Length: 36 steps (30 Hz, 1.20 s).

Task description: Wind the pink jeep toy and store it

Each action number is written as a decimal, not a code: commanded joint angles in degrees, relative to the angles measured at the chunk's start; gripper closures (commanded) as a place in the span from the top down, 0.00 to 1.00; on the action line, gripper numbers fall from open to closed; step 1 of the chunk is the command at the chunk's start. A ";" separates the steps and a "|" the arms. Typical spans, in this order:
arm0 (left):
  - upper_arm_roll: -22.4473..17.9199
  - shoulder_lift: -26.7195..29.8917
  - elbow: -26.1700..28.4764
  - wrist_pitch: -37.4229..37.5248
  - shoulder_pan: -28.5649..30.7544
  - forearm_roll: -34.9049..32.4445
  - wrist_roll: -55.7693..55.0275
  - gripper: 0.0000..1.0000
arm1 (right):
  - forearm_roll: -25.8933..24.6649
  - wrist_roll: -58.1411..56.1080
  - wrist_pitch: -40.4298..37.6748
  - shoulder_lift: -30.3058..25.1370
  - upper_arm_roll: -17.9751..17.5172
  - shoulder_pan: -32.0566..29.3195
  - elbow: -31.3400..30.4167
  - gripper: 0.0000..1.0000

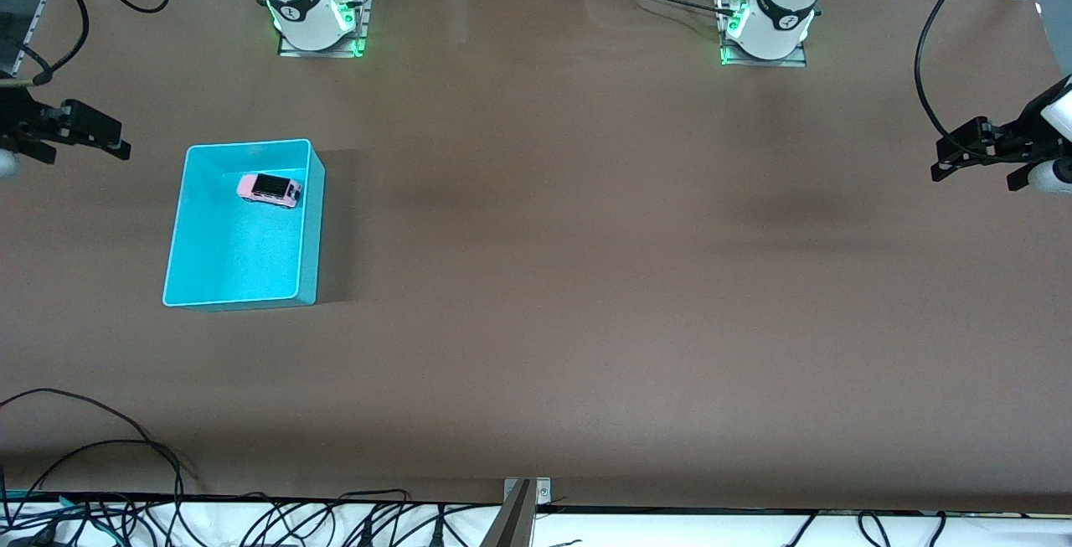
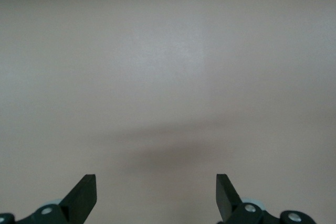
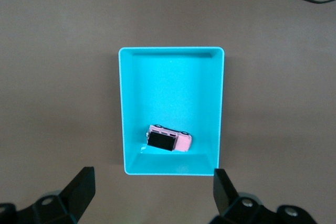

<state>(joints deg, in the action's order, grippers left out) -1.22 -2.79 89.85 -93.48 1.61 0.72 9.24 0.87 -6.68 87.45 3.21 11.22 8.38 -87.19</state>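
Table (image 1: 586, 279): brown, fills frame.
Turquoise bin (image 1: 311, 229), left of centre: serves as store.
Left gripper (image 1: 976, 157), right edge: fingers spread, empty, parked over bare table.
Right gripper (image 1: 79, 136), left edge: fingers apart, empty, still moving near bin.
Pink jeep toy (image 1: 269, 189): upright in bin's upper part, presumably stored; boxy pink body, black roof, dark wheels.

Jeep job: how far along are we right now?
Storing looks done: the jeep sits inside the bin, on its wheels, in the end farther from the front camera. Whether it was wound cannot be told. Nothing is in hand: the right gripper is open at the right arm's end of the table beside the bin, and the left gripper is open over bare table at the left arm's end. Nothing obvious is left.
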 commanded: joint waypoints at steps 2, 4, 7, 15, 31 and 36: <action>0.26 -1.08 -2.22 0.57 0.41 1.30 -0.28 1.00 | -2.28 2.80 2.63 -6.37 -1.63 0.23 -7.55 1.00; 0.26 -1.08 -2.14 0.57 0.41 1.30 -0.28 1.00 | -2.54 5.26 3.60 -7.60 -2.16 0.23 -9.13 1.00; 0.26 -1.08 -2.22 0.57 0.41 1.30 -0.28 1.00 | -2.89 6.33 3.51 -7.70 -2.87 0.23 -8.96 1.00; 0.26 -1.08 -2.22 0.57 0.41 1.30 -0.28 1.00 | -2.72 5.98 4.04 -4.89 -2.69 -0.12 -6.59 1.00; 0.26 -0.99 -2.22 0.57 0.50 1.30 -0.28 1.00 | -2.28 3.96 3.96 -3.39 -2.69 -0.47 -5.09 1.00; 0.26 -1.08 -2.22 0.57 0.50 1.30 -0.28 1.00 | -2.19 3.95 3.96 -3.39 -2.60 -0.56 -5.09 1.00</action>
<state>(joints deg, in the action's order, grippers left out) -1.22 -2.81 89.70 -93.48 1.61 0.72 9.24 -0.81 -1.98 91.81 -0.53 8.80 8.24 -93.54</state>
